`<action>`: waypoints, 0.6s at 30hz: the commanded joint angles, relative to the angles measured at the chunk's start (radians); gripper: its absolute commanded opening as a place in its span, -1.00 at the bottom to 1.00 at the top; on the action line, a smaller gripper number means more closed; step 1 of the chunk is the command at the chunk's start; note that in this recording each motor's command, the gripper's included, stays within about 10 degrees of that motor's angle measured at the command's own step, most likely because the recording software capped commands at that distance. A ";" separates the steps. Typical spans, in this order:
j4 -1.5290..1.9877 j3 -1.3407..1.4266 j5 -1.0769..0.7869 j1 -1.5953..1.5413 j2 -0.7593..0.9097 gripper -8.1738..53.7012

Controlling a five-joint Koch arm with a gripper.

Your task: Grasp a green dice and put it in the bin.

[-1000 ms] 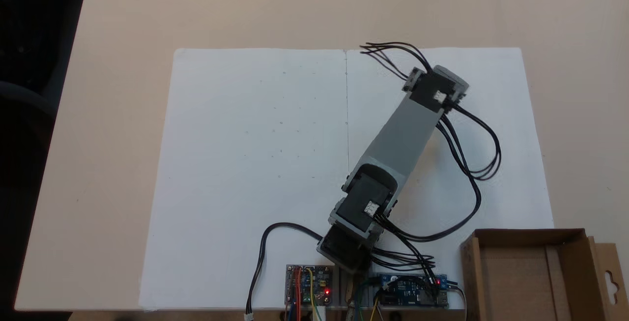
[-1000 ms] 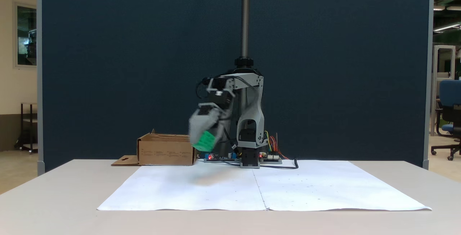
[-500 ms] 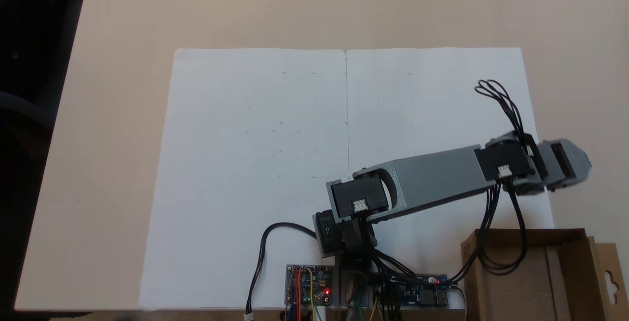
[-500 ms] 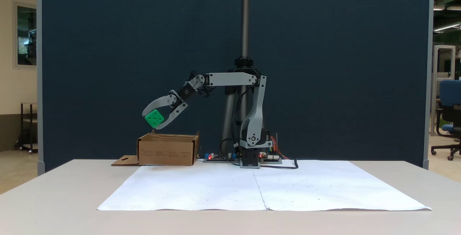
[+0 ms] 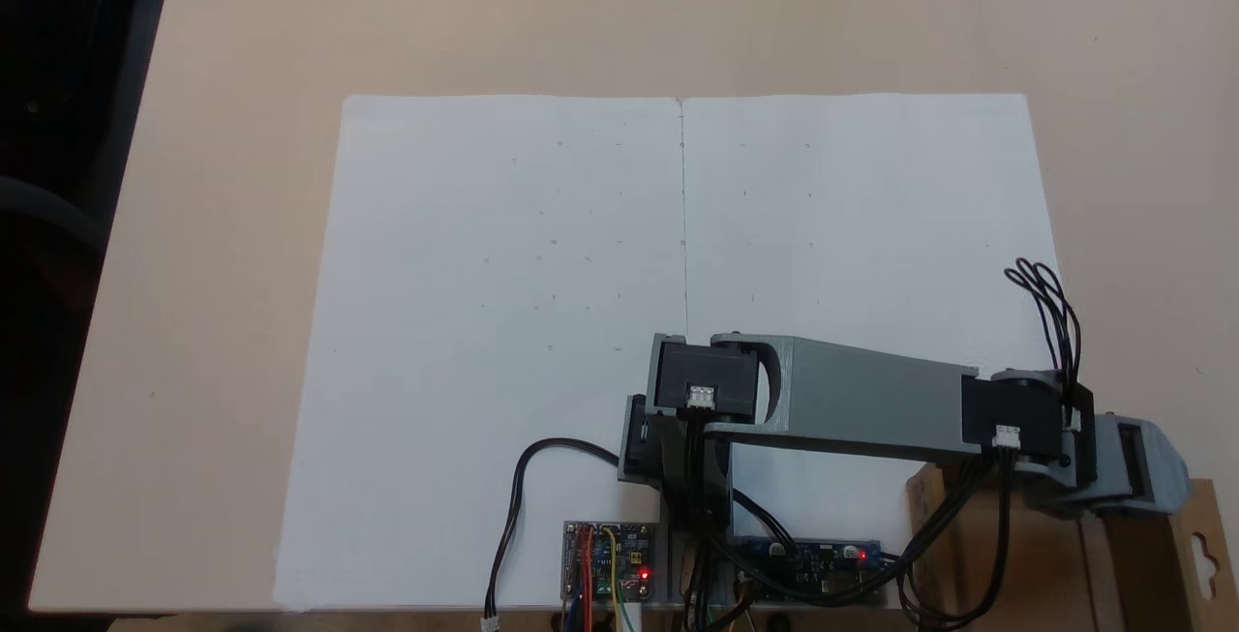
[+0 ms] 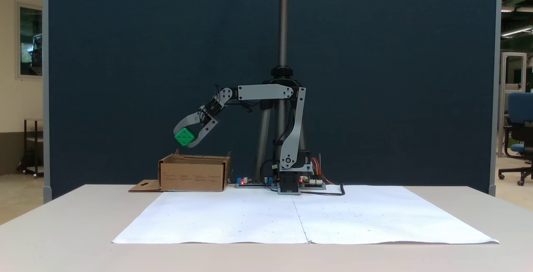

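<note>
Dice (image 6: 184, 137) is gripped between the pincer (image 6: 186, 138) jaws (tilted), held above the bin (image 6: 193, 175), clear of its rim.

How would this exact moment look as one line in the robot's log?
phase: carry | gripper: shut on green dice | position: above bin | dice: not released
</note>
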 commanded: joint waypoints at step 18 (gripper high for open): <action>0.190 -0.017 -0.146 0.135 0.015 0.53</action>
